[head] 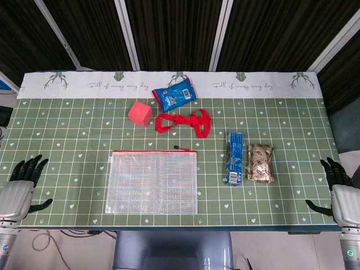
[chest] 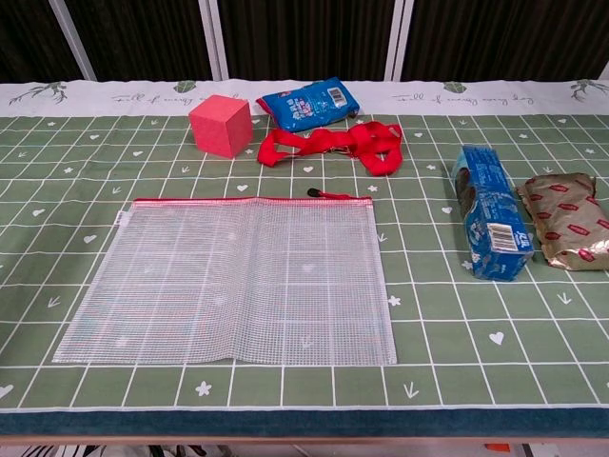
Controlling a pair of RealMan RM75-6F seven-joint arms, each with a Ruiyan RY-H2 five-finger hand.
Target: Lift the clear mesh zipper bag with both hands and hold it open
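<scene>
The clear mesh zipper bag lies flat near the table's front edge, its red zipper along the far side with the pull at the right end. My left hand hovers over the table's left front corner, fingers apart and holding nothing. My right hand hovers over the right front corner, likewise empty with fingers spread. Both hands are far from the bag. The chest view shows neither hand.
Behind the bag lie a pink cube, a blue snack packet and a red strap. To the right sit a blue wrapped pack and a gold-and-red packet. A green checked cloth covers the table.
</scene>
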